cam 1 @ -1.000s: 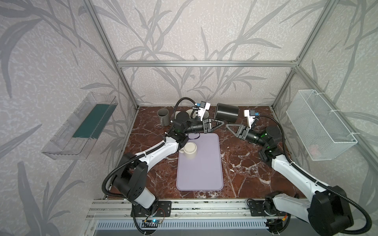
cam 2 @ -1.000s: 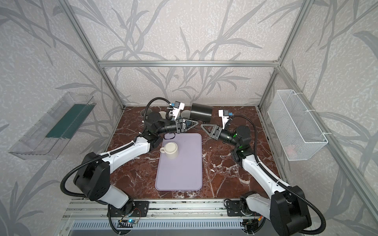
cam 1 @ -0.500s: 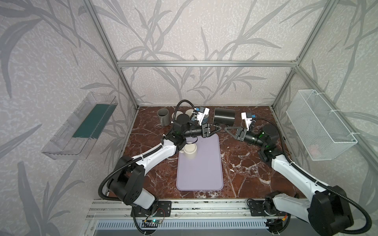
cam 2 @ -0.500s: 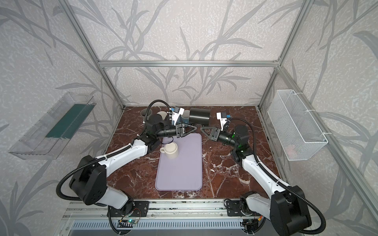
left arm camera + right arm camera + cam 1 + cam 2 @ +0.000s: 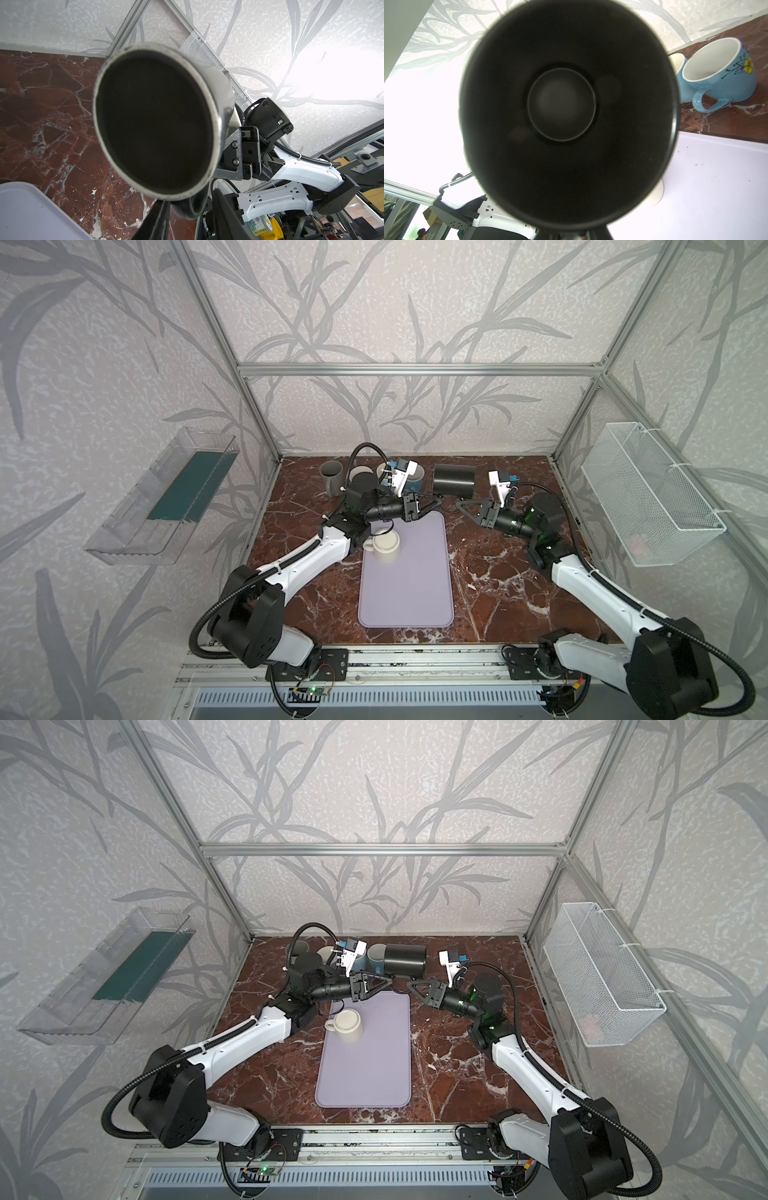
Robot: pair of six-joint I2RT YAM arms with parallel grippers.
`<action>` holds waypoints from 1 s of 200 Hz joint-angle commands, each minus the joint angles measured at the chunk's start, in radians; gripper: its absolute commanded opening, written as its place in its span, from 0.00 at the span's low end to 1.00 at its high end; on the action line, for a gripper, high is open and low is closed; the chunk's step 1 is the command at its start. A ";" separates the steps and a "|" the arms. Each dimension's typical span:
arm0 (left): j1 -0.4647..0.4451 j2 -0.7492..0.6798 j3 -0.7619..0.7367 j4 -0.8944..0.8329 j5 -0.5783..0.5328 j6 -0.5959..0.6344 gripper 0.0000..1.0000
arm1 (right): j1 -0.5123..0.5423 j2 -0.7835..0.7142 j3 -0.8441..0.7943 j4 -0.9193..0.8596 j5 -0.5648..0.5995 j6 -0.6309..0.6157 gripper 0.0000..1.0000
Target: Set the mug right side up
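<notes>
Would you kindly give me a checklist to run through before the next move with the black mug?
1. Black mug upright: not ok, on its side in the air.
2. Right end effector grip: ok, shut on the black mug.
3. Left end effector grip: cannot tell, tips close by the mug.
4. Bare landing space on mat: ok.
5. Cream mug clear of that space: ok.

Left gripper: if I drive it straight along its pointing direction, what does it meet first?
The black mug, held on its side by the right gripper. The left gripper points at the mug's lower edge. They may already touch, but depth is unclear.
</notes>
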 commanded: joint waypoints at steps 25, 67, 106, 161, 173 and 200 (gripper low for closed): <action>0.019 -0.052 -0.004 -0.029 -0.014 0.049 0.37 | -0.001 -0.008 0.015 0.091 -0.011 -0.021 0.00; 0.023 -0.053 -0.014 -0.069 -0.032 0.067 0.37 | 0.011 0.033 -0.025 0.165 -0.014 0.020 0.00; 0.024 -0.045 -0.024 -0.083 -0.044 0.071 0.37 | 0.022 0.085 -0.057 0.252 -0.038 0.051 0.00; 0.024 -0.042 -0.013 -0.116 -0.047 0.085 0.37 | 0.052 0.145 -0.073 0.284 -0.036 0.048 0.00; 0.024 -0.044 -0.012 -0.130 -0.051 0.095 0.37 | 0.061 0.158 -0.078 0.290 -0.034 0.045 0.00; 0.025 -0.044 -0.012 -0.151 -0.059 0.103 0.37 | 0.078 0.187 -0.088 0.310 -0.031 0.045 0.00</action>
